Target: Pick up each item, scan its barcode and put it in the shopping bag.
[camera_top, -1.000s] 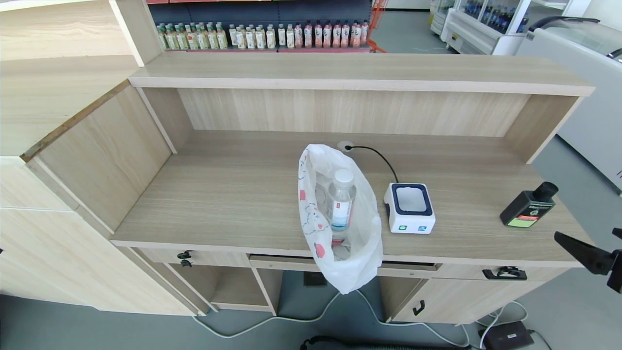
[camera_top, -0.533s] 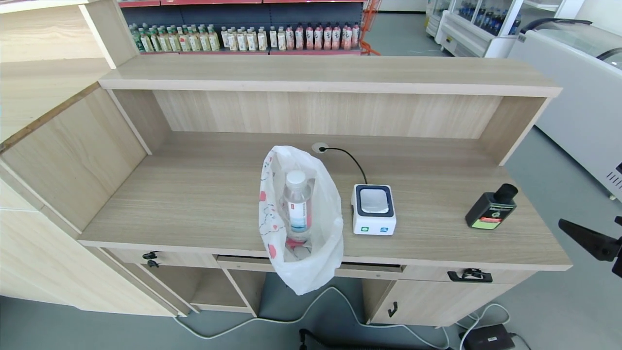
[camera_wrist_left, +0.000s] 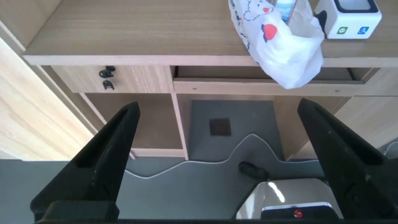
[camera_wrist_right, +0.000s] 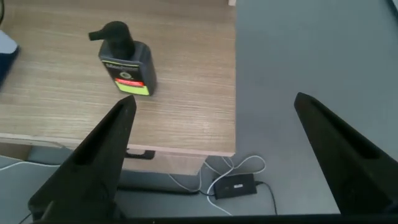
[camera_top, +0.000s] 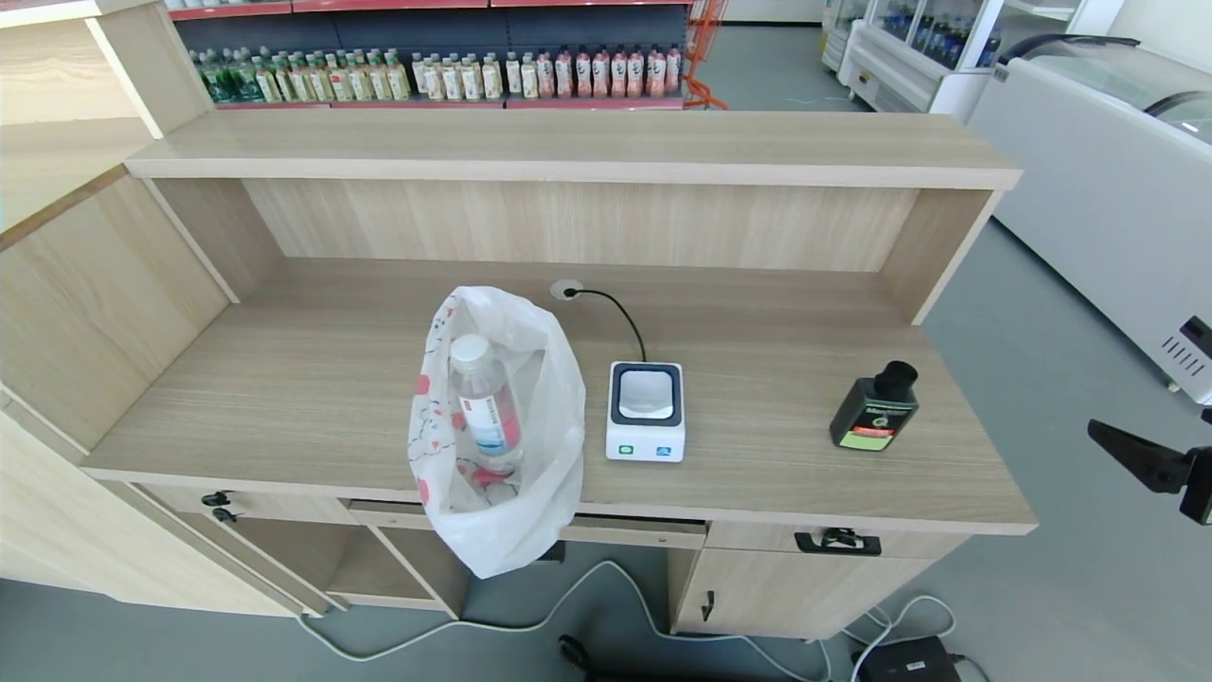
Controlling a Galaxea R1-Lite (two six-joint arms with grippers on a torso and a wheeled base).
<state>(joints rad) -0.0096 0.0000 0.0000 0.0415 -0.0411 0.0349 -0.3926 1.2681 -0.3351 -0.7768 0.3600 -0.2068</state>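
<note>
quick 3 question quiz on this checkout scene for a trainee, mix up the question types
1. True or false: the water bottle is inside the shopping bag.
2. Which item sits on the counter to the right of the scanner? A) a red can B) a dark bottle C) a cereal box
3. Fill in: the right tool is ____ (open or shut).
Key: 1 true; 2 B; 3 open.
</note>
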